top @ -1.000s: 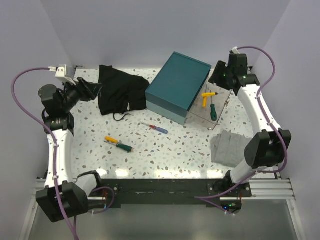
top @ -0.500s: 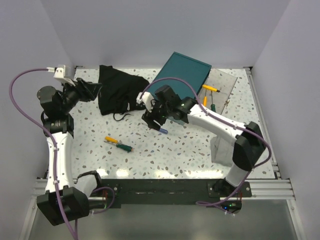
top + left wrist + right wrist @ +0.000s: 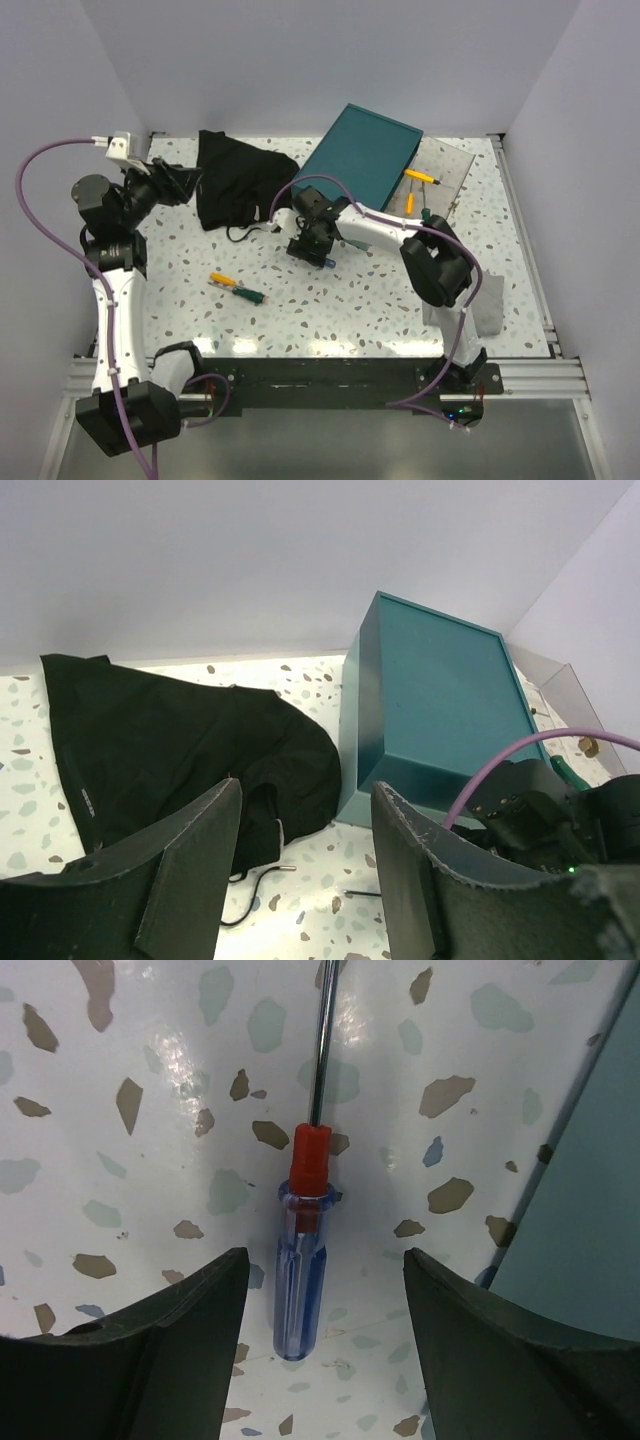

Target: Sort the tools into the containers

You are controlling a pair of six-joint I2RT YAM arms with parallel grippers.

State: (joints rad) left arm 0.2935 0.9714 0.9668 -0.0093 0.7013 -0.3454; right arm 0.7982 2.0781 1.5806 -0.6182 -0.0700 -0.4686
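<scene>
Hovering open-jawed, the right gripper point(image 3: 309, 246) straddles the untouched blue-red screwdriver point(image 3: 300, 1278) lying on the table point(image 3: 350, 310) at 7 o'clock from the case point(image 3: 360, 165), while the left gripper point(image 3: 306, 790), also open, faces the bag point(image 3: 170, 730) at 10 o'clock.

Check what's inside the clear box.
Orange-handled tools lie in the clear box, plus a green handle whose lower end the right arm covers. The box's near part is hidden behind that arm.
</scene>
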